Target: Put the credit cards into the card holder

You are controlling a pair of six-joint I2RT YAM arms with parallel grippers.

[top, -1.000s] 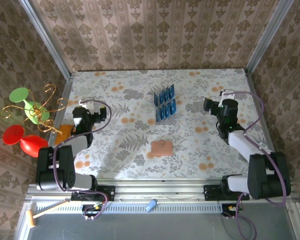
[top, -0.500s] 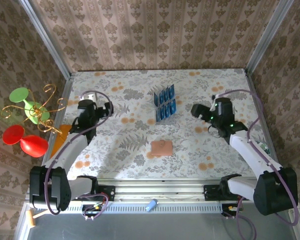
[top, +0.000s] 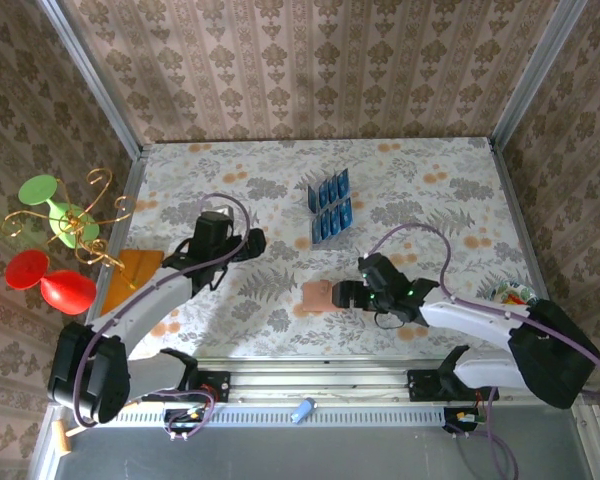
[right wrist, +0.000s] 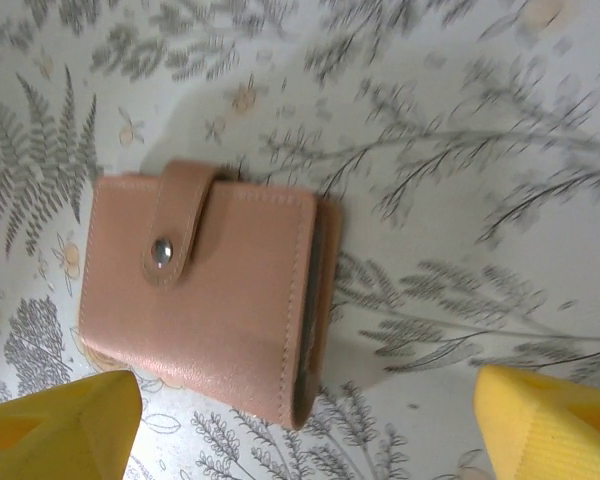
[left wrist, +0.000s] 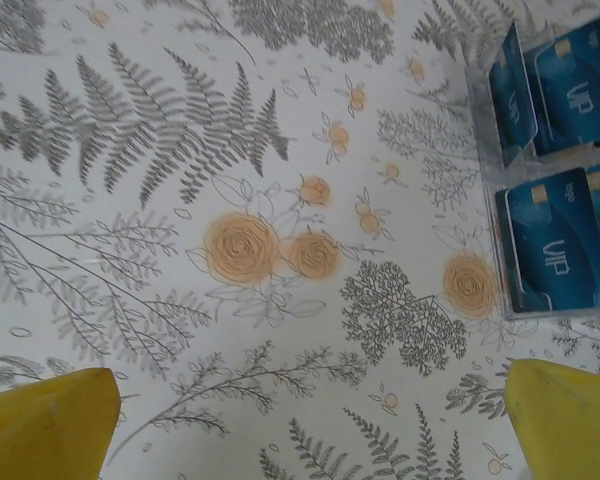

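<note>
Closed card holder [right wrist: 215, 290] lies lower centre on the counter [top: 430, 180]. Our right fingers [right wrist: 50, 425] sit apart beside it, not touching. Left fingers [left wrist: 45, 420] apart too. Credit cards [left wrist: 560, 235] stand in clear rack [left wrist: 485, 175], upper centre, top view.

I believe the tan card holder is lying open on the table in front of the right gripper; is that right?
Not quite: the card holder is folded shut, its strap snapped down, as the right wrist view shows. It does lie on the table in front of the right gripper.
</note>
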